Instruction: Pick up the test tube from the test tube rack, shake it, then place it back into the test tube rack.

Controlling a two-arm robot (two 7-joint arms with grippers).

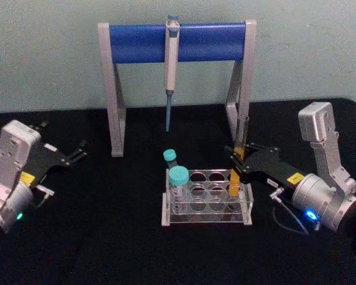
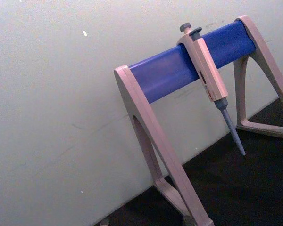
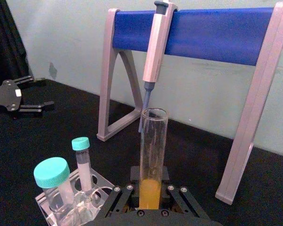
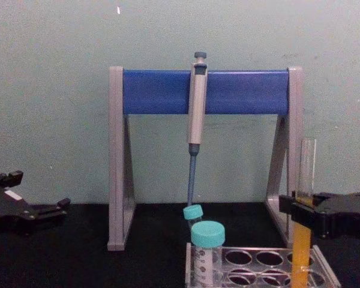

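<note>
The test tube (image 1: 234, 180) is a slim clear tube with orange-yellow liquid low down. It stands upright at the right end of the clear test tube rack (image 1: 206, 218), its lower part still in a hole. My right gripper (image 1: 236, 161) comes in from the right and is shut on the tube just above the rack's top plate. From the chest, the test tube (image 4: 306, 174) rises above the right gripper (image 4: 301, 211) and the rack (image 4: 258, 259). The right wrist view shows the test tube (image 3: 153, 146) held between the right gripper (image 3: 150, 190) fingers. My left gripper (image 1: 64, 138) is parked open at the far left.
A tall grey-and-blue pipette stand (image 1: 178, 41) with a hanging pipette (image 1: 171, 71) stands behind the rack. Two teal-capped tubes (image 1: 178, 178) occupy the rack's left end. The table is black, with free room in front of the rack and on both sides.
</note>
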